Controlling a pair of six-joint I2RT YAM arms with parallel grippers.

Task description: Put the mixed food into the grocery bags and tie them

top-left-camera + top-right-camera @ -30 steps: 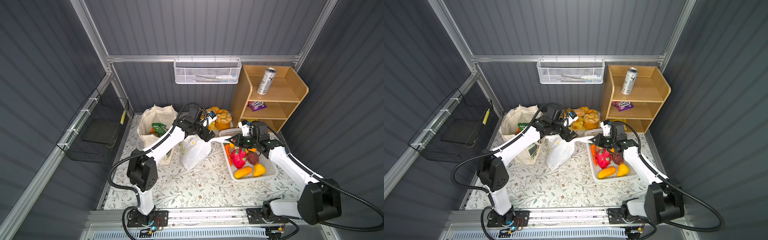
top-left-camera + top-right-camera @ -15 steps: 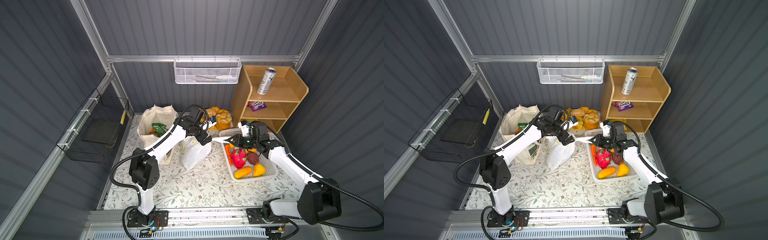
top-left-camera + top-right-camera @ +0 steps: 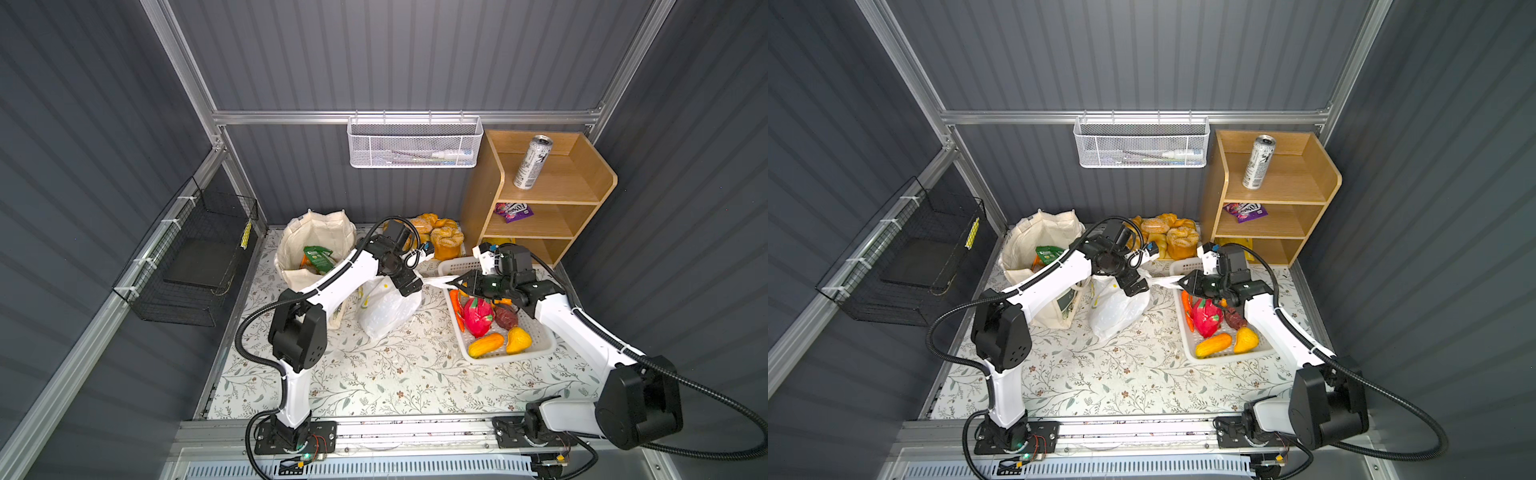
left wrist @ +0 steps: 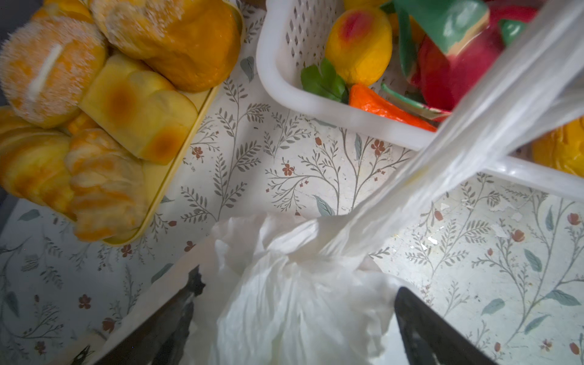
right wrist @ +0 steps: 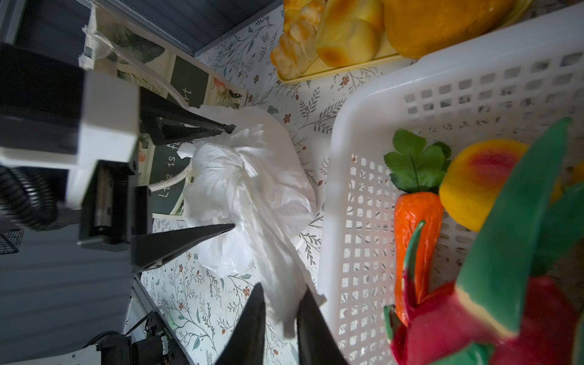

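The thin white plastic bag (image 3: 386, 311) (image 3: 1115, 311) stands mid-table with its top twisted into a knot (image 4: 303, 252). My left gripper (image 3: 409, 286) (image 4: 297, 303) is wide open, one finger on each side of that knot. A handle strip (image 5: 278, 268) runs from the knot to my right gripper (image 3: 455, 284) (image 5: 281, 290), whose jaws stand slightly apart with the strip's end between them. The cream tote (image 3: 316, 237) behind my left arm holds a green packet (image 3: 318, 257). A silver can (image 3: 532, 162) and a purple packet (image 3: 513, 210) are on the shelf.
A white basket (image 3: 511, 358) at right holds a pink dragon fruit (image 3: 478, 318), a carrot and yellow fruit. A yellow tray of bread rolls (image 3: 440, 237) sits at the back. The wooden shelf (image 3: 582, 183), a white wall basket (image 3: 415, 145) and a black wire basket (image 3: 195, 266) line the walls.
My left gripper has come forward and down from near the bread onto the bag's knotted top, staying open. The right gripper's jaws have parted a little around the strip; that arm has stayed put.
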